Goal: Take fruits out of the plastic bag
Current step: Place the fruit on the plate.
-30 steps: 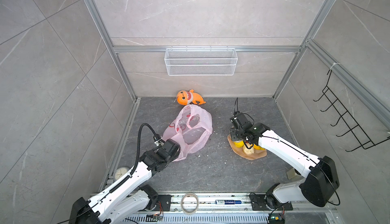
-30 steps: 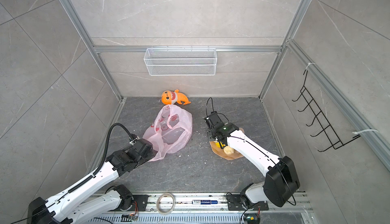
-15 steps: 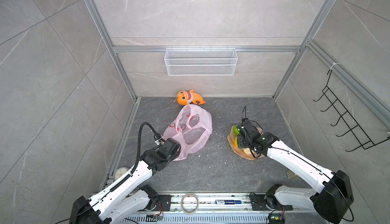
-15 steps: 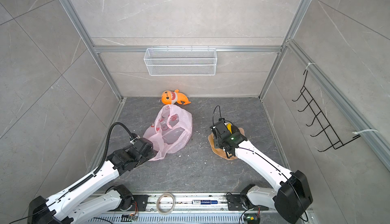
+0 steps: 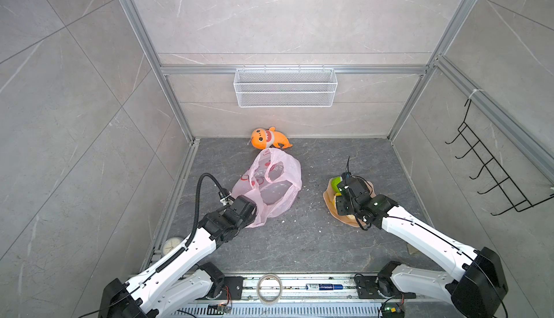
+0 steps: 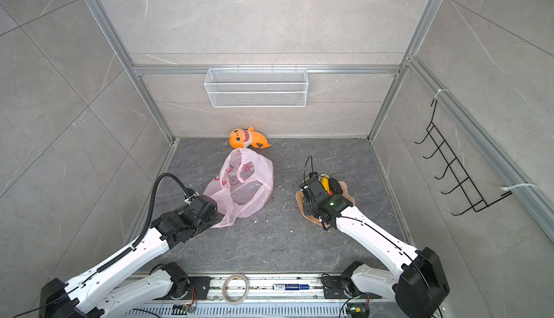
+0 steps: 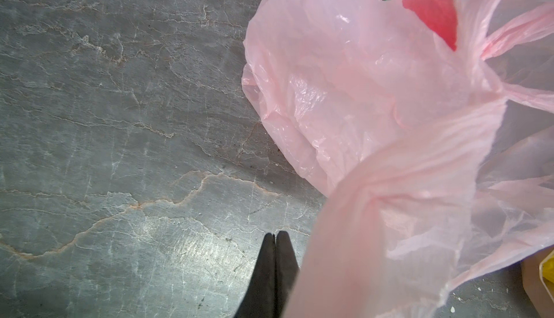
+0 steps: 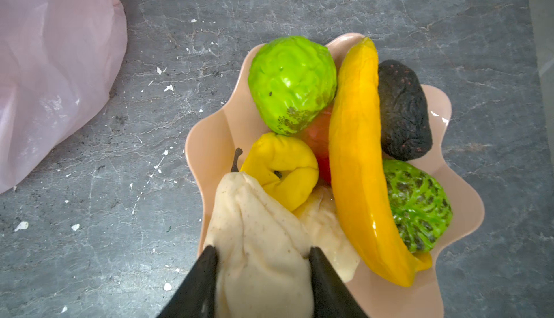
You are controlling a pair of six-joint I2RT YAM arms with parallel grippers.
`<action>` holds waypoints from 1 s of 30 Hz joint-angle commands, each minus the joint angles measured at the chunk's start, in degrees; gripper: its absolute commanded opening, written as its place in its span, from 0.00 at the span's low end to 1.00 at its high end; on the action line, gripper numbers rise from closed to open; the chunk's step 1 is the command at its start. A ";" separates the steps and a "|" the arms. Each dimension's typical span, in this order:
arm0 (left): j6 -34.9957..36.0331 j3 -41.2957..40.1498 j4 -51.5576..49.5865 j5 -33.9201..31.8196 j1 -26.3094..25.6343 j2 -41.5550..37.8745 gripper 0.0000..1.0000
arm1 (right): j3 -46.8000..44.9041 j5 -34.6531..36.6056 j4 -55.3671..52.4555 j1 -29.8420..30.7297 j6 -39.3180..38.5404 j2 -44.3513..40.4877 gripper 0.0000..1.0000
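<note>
**Pink bag (image 5: 269, 187) at the left tool (image 7: 274, 237), pear (image 8: 254, 211) in the right tool (image 8: 263, 250)**

The bag lies crumpled on the grey desk (image 5: 299, 241), left of centre in both top views. Its handles point toward the orange shark (image 5: 268, 138) by the back wall. Its near corner reaches the left tool. In the left wrist view that tool's two fingers are pressed together with no gap. A thick fold of the bag runs just beside them, and no plastic shows between the tips. Whether plastic is pinched farther back cannot be told.

The right tool is well apart from the bag, over the peach plate (image 8: 449, 112) on the desk's right side. Its fingers are clamped on the beige pear, one on each flank. The pear's stem end points away from the tool.

The other fruits lie on the plate beyond the tool:
- a yellow lumpy piece (image 8: 281, 166) touching the pear
- a green ball (image 8: 290, 82)
- a red piece (image 8: 317, 139), mostly hidden
- a banana (image 8: 356, 151) lying across the middle
- a dark avocado (image 8: 401, 112)
- a netted green piece (image 8: 416, 205) on the banana's far side

No fruit can be made out inside the bag.
</note>
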 commanded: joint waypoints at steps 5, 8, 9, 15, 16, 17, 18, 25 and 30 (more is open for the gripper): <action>0.67 2.83 -0.12 0.30 0.20 -0.82 0.00 | -2.07 -1.05 0.95 0.42 -2.60 0.29 0.42; 0.79 3.09 -0.21 0.39 0.20 -0.75 0.00 | -2.43 -1.18 0.15 0.41 -2.11 0.68 0.42; 0.79 3.15 -0.21 0.44 0.14 -0.78 0.00 | -2.60 -0.74 -0.17 0.41 -1.70 0.60 0.42; 1.03 3.53 -0.20 0.62 0.15 -0.96 0.00 | -4.21 0.09 -0.75 0.49 -0.91 -0.66 0.43; 1.12 3.53 -0.17 0.58 0.21 -0.94 0.00 | -4.38 -0.06 -0.69 0.48 -0.76 -0.47 0.43; 1.14 3.53 -0.16 0.66 0.15 -0.90 0.00 | -4.63 -0.33 -0.60 0.50 -0.65 -0.25 0.43; 1.10 3.45 -0.20 0.73 0.17 -0.94 0.00 | -4.69 -0.60 -0.48 0.50 -0.50 -0.04 0.43; 0.91 3.09 -0.46 0.66 0.18 -1.87 0.00 | -4.96 -1.13 0.16 0.46 -0.46 0.05 0.47; 0.85 3.00 -0.96 0.16 0.17 -2.62 0.00 | -4.80 -1.74 0.07 0.59 -0.47 1.10 0.52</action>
